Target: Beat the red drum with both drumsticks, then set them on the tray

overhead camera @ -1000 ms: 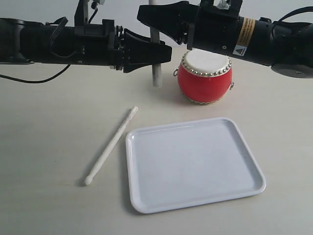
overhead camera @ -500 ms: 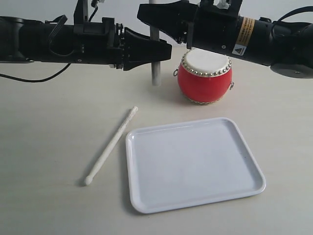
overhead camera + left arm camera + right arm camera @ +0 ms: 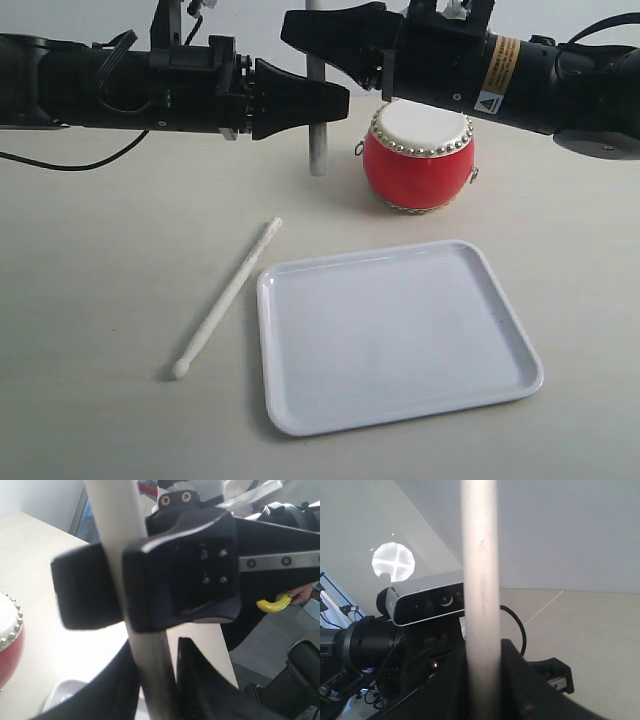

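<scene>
Early, I judge: right tool (image 3: 302, 32) pinches one drumstick (image 3: 318, 150) upright beside the red drum (image 3: 418, 165); left tool (image 3: 335, 100) straddles it, grip unclear; other drumstick (image 3: 228, 300) lies on tabletop (image 3: 100, 260), farther from drum; tray (image 3: 400, 335) empty

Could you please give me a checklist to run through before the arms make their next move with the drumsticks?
1. Right gripper clamps the upright drumstick: ok.
2. Left gripper is closed on that same stick, lower down: ok.
3. One stick per gripper for beating: not ok. The second drumstick lies on the table, beside the tray.
4. Red drum stands upright with its skin uncovered: ok.
5. Tray holds nothing: ok.
6. Left grip is firm enough for the right gripper to let go: cannot tell.
</scene>
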### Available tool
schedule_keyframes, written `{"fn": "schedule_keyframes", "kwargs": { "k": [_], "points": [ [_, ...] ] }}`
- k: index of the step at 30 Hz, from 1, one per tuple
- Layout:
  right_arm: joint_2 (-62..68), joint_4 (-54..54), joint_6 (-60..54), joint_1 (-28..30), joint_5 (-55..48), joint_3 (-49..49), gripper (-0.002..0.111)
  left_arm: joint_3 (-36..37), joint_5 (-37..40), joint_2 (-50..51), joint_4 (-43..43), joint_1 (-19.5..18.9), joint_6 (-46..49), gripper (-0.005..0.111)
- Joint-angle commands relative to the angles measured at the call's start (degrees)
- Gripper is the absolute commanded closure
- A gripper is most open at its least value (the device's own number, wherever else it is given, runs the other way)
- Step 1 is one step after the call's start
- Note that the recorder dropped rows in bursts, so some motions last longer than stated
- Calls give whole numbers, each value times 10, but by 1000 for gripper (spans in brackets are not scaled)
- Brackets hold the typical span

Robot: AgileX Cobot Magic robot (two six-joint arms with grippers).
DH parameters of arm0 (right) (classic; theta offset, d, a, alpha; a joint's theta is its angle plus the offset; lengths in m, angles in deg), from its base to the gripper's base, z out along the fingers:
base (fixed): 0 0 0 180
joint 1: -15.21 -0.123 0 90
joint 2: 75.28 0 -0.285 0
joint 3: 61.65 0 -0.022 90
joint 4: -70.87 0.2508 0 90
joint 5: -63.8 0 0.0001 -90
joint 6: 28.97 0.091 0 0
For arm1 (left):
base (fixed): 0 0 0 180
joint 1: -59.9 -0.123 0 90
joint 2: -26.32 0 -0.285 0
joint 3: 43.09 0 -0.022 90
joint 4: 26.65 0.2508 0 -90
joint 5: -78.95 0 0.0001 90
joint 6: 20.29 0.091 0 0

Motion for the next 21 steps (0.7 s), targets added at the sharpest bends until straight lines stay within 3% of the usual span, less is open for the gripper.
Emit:
{"fn": "schedule_keyframes", "kwargs": {
  "k": [1, 4, 12, 16, 21],
  "points": [
    [-1, -3, 10, -1, 14, -3, 103, -3, -12, -4, -11, -1, 6, 107],
    [-1, 4, 10, -1, 14, -3, 92, -3, -12, -4, -11, -2, -4, 107],
    [-1, 7, -53, -1, 14, -3, 49, -3, -12, -4, -11, -22, -21, 107],
    [-1, 7, -85, 0, 14, -3, 40, -3, -12, -4, -8, -36, -21, 107],
    [-3, 8, -98, 27, 14, -3, 39, -3, -12, -5, 5, -61, -39, 107]
  ]
}}
